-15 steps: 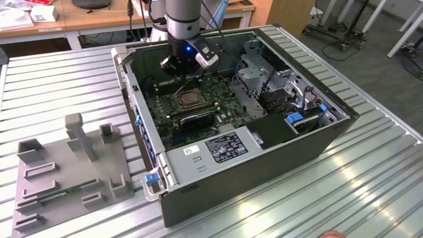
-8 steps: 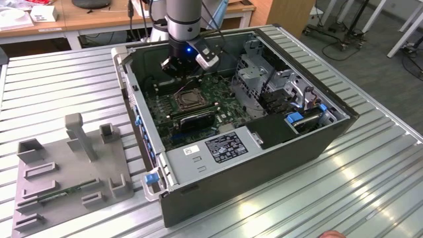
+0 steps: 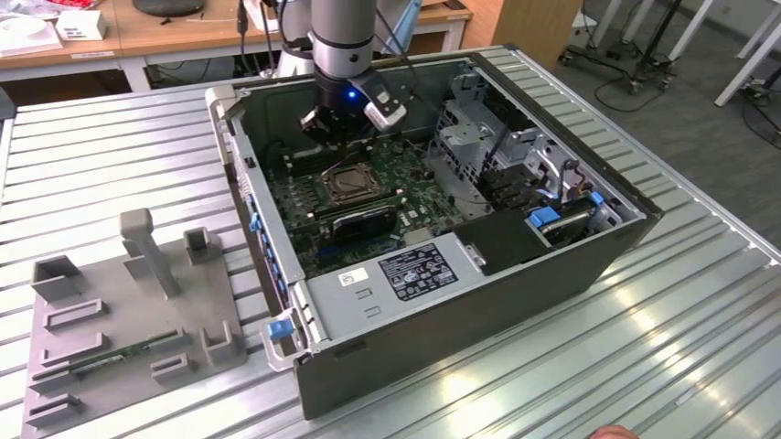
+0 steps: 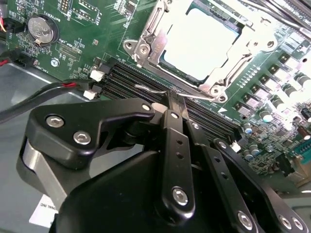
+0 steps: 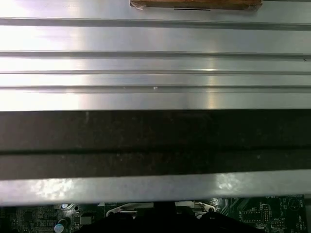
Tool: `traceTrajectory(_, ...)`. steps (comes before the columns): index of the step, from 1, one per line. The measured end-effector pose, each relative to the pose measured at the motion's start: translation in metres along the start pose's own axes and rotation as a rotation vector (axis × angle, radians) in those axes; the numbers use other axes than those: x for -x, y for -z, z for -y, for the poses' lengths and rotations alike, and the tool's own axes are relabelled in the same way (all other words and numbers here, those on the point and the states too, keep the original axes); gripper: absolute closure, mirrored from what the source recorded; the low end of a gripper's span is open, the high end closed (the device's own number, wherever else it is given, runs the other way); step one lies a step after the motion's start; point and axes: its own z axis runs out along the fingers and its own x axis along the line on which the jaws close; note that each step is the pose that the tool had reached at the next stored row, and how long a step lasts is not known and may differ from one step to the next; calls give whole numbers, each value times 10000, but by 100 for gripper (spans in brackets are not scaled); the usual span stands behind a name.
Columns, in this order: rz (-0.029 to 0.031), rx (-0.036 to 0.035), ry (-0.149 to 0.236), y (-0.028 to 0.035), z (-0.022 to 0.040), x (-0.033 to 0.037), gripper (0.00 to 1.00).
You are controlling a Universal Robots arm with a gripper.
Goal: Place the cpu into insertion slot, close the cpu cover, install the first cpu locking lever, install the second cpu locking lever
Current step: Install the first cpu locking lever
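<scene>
The cpu [image 4: 199, 41] sits flat in the insertion slot [image 3: 347, 183], its pale metal top showing through the window of the cpu cover [image 4: 187, 76], which looks to be folded down over it. From where I stand the chip is a light, stiff little plate. I'd guess it is fragile on its underside and best held only by its edges; seated as it is, nothing grips it now. The cover is thin sheet metal and would take a flat push better than a pinch.

Along the socket's edge nearest the gripper runs a locking lever [image 4: 155, 91], a thin bright wire with a hooked end. It looks slick and springy, likely to slip off smooth pads unless taken near that hook. I cannot tell whether it is caught under its latch.

The gripper [image 4: 177, 102] has its black fingers drawn together, tips right at that wire, over the long black memory slots [image 4: 126, 80]. Whether the wire is pinched between them I can't make out.

Around it all lies the green motherboard [image 4: 92, 24] inside the open computer case [image 3: 488, 302], which rests on a ribbed aluminium table [image 3: 123, 155]
</scene>
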Motion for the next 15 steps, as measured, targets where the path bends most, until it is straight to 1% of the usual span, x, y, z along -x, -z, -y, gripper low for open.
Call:
traceTrajectory(5,1,1,-4,-16,2,23,89)
traceTrajectory(15,2,-1,-5,-48,5,46,89)
